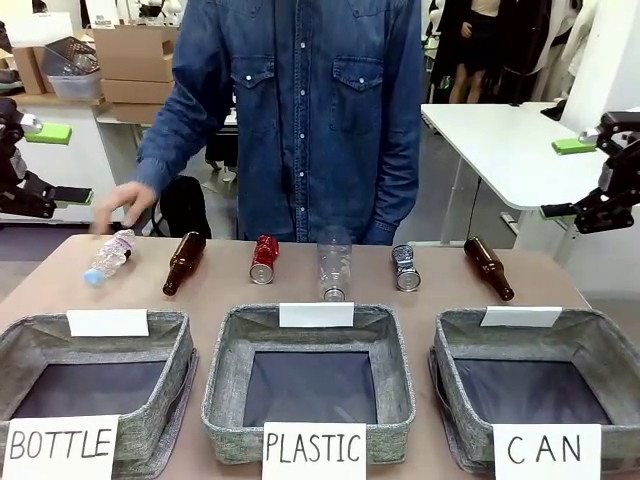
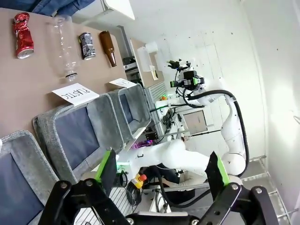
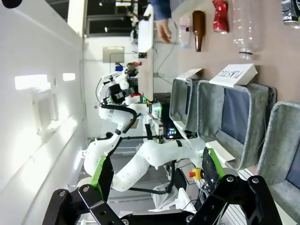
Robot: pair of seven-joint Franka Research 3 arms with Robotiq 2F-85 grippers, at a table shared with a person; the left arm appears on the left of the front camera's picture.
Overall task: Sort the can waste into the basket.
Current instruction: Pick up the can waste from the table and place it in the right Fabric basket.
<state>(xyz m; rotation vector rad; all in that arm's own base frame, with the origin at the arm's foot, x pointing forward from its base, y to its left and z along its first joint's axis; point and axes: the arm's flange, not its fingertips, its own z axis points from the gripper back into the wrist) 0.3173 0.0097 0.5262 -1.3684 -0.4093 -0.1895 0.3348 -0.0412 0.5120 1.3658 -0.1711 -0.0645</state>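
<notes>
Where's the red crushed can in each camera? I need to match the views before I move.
Front view: the red crushed can lies left of centre, at mid-height.
Left wrist view: the can is in the top left corner.
Right wrist view: the can is at the top edge, right of centre.
Shared landmark: the clear plastic bottle lies next to it in all three.

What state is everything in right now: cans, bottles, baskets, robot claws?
Red can: crushed, lying on table.
Silver can: crushed, lying on table.
Big clear bottle: lying down.
Small clear bottle: lying down, capped.
Left brown bottle: lying down.
Right brown bottle: lying down.
CAN basket: empty.
PLASTIC basket: empty.
BOTTLE basket: empty.
Left gripper: open, empty.
Right gripper: open, empty.
</notes>
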